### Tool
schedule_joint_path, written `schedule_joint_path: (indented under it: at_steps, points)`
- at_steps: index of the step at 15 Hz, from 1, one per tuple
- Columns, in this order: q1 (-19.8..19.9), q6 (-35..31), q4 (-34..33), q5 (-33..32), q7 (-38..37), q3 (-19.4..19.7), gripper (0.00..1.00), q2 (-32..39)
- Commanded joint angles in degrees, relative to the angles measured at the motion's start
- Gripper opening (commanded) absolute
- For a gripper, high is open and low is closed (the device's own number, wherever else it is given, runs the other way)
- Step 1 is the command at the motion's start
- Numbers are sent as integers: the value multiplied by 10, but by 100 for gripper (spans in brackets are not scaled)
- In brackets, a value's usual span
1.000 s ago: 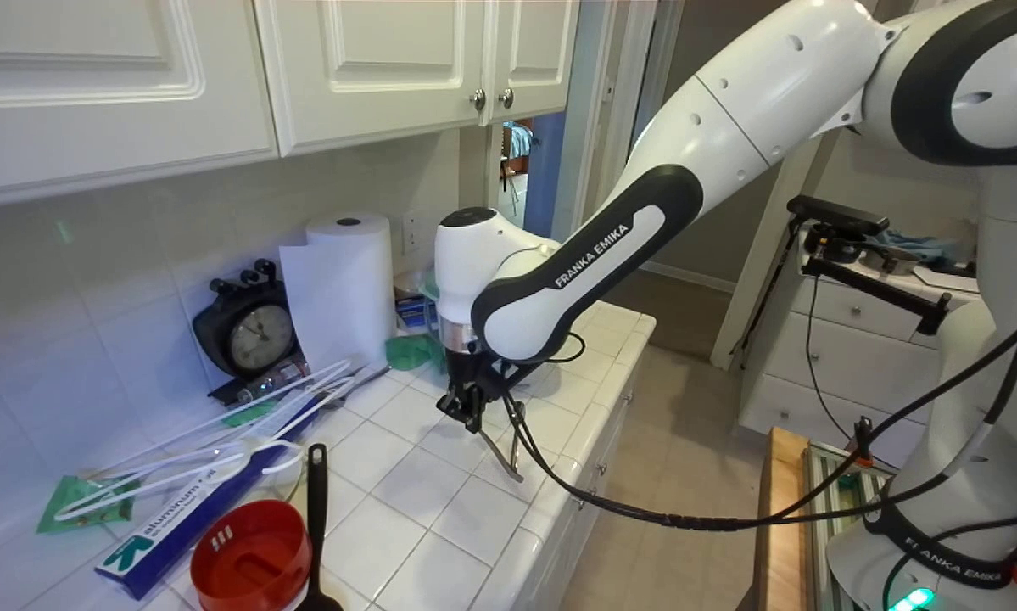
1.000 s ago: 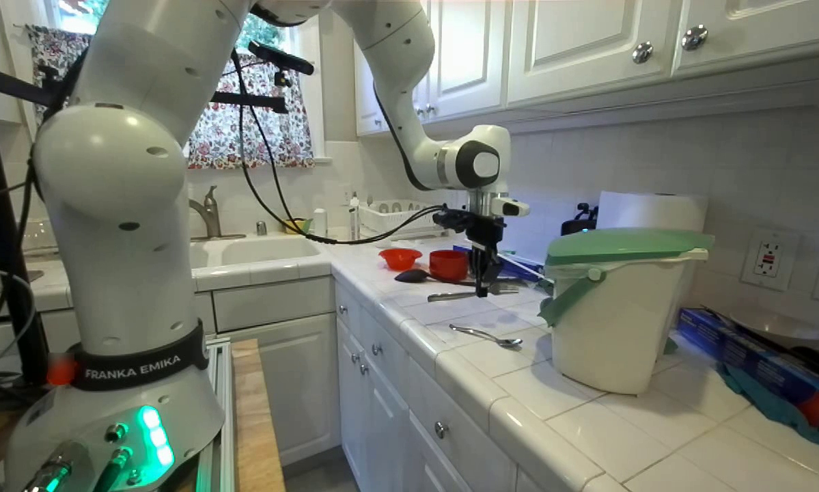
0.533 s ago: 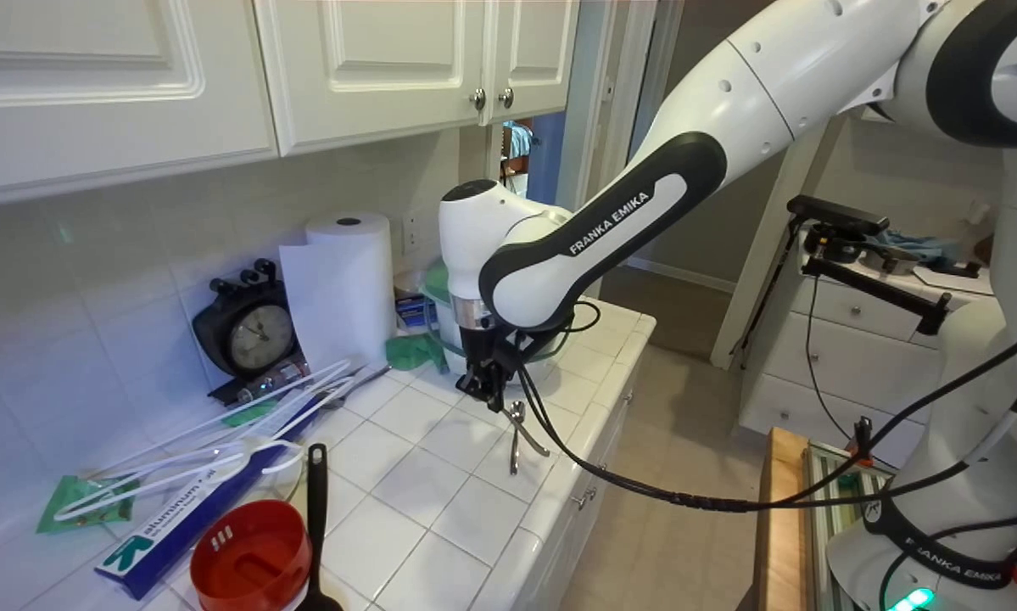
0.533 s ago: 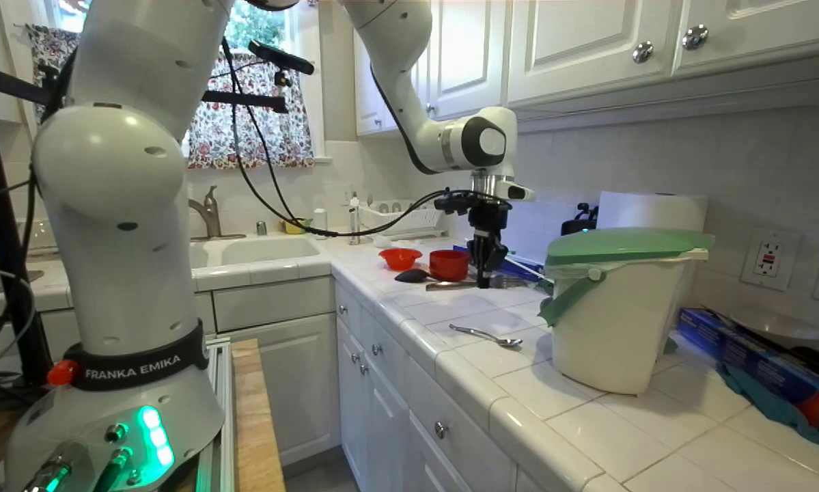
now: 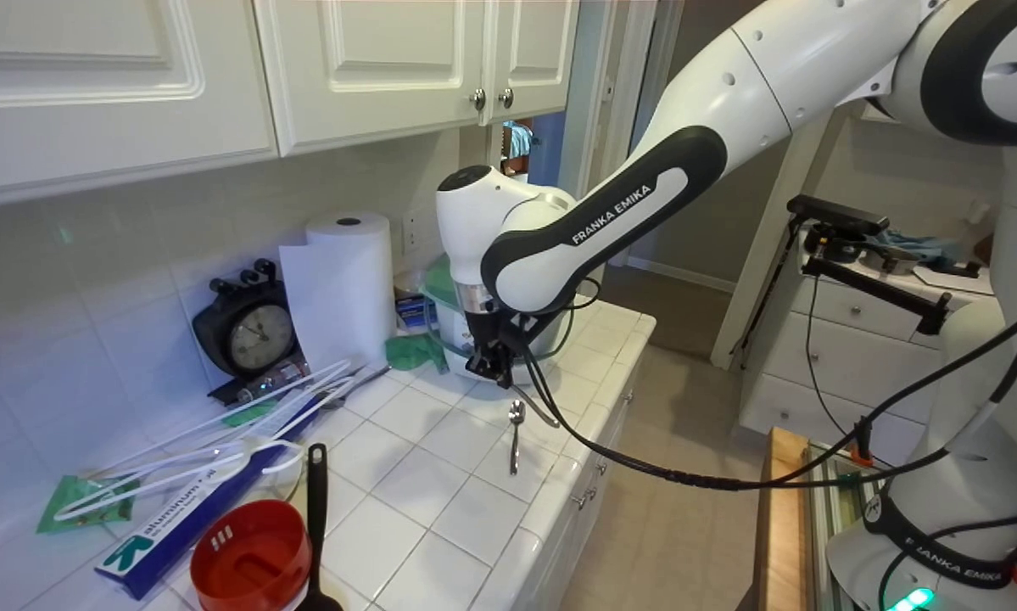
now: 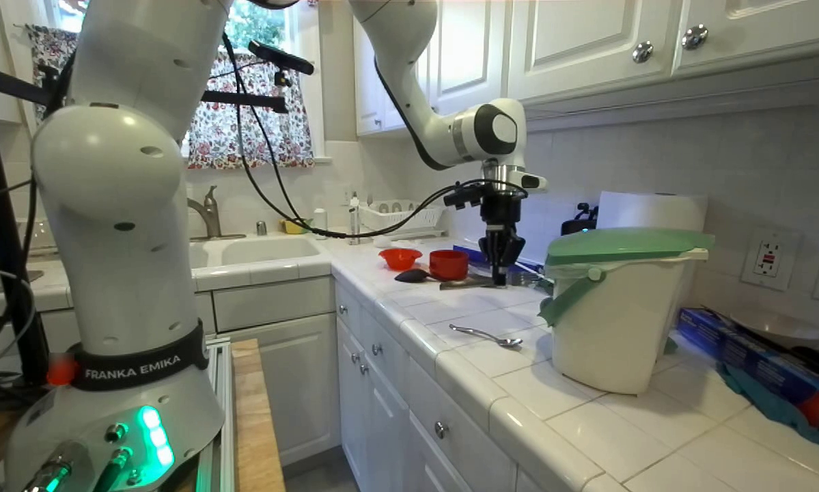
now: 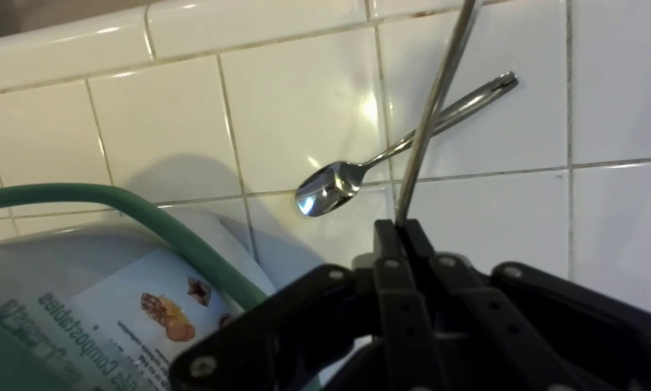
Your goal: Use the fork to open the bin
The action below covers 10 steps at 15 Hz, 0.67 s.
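Jutting ahead of the fingers point(image 7: 386, 239), the fork point(image 7: 431, 106) is clamped between them in the gripper point(image 7: 400, 229). Below and ahead of them, a spoon point(image 7: 325, 187) lies on the tiled counter point(image 7: 309, 108); near them, the bin point(image 6: 607, 328) stands upright, green lid point(image 6: 628, 246) on top.

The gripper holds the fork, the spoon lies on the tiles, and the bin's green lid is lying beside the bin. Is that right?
Not quite: the green lid sits on top of the bin, as seen in an exterior view. The rest stands: the gripper holds the fork, and the spoon lies on the tiles.
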<state>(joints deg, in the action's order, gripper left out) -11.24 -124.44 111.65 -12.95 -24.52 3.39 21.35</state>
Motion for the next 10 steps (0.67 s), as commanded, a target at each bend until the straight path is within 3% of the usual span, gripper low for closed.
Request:
schedule_joint_path:
  at_steps: [1, 10]
  points:
    - [-6, 30, -22, -35, -17, -2, 4, 4]
    - [-34, 48, -6, -83, -105, -2, 4, -19]
